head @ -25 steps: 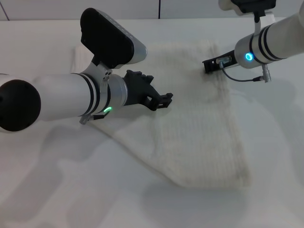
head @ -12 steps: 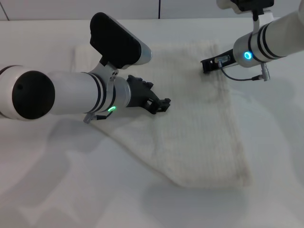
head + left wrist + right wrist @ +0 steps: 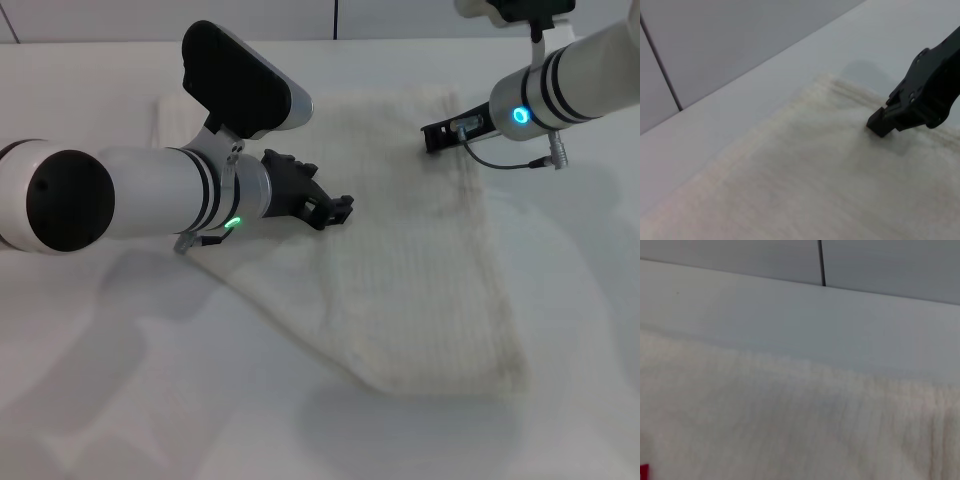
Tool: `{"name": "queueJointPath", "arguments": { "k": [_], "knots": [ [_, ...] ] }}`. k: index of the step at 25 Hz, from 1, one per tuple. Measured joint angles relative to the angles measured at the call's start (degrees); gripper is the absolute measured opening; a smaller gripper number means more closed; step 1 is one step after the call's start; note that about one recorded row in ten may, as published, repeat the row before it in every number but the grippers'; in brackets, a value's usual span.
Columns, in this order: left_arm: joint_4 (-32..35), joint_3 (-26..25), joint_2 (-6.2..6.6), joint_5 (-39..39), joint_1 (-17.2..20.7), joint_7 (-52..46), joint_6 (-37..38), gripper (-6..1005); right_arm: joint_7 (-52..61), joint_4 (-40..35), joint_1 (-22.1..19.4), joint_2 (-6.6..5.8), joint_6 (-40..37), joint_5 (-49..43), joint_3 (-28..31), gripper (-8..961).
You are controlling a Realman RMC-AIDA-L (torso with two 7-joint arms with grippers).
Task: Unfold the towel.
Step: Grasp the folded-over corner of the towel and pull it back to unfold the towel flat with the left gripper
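Observation:
The towel (image 3: 420,270) is a cream-white ribbed cloth lying flat on the white table (image 3: 100,380), running from the far left to the near right, with a doubled layer along its right side. My left gripper (image 3: 335,210) hovers low over the towel's middle. My right gripper (image 3: 432,137) is shut, and its tip touches the towel near the far right corner; I cannot tell whether it pinches cloth. The left wrist view shows that tip (image 3: 882,125) pressed on the towel (image 3: 790,190). The towel's red tag (image 3: 642,472) shows at the edge of the right wrist view.
The white table extends around the towel on all sides. A grey wall (image 3: 300,18) with a dark vertical seam (image 3: 335,18) runs along the table's far edge. My left forearm (image 3: 130,205) lies across the towel's left part.
My left gripper has drawn back a little to the left and farther away. The right gripper has shifted slightly left. The towel lies as before.

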Motion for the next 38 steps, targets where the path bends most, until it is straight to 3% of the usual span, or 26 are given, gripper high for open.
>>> {"name": "queueJointPath", "arguments": {
  "k": [8, 13, 27, 32, 38],
  "knots": [
    [2.14, -0.12, -0.09, 0.0, -0.75, -0.09, 0.03, 710, 0.0, -0.22, 0.0, 0.0, -0.1, -0.04, 0.0, 0],
    [2.46, -0.12, -0.09, 0.12, -0.98, -0.39, 0.11, 698, 0.0, -0.28, 0.0, 0.0, -0.12, -0.04, 0.0, -1],
    [2.38, -0.25, 0.15, 0.66, -1.89, -0.45, -2.45, 325, 0.0, -0.31, 0.0, 0.0, -0.19, -0.12, 0.0, -1],
    [-3.46, -0.51, 0.35, 2.04, 0.21, -0.62, -4.75, 134, 0.0, -0.31, -0.1, 0.0, -0.27, -0.2, 0.0, 0],
    [-14.57, -1.88, 0.31, 6.48, 5.04, -1.84, -9.45, 104, 0.0, -0.31, -0.2, 0.0, -0.27, -0.27, 0.0, 0]
  ]
}}
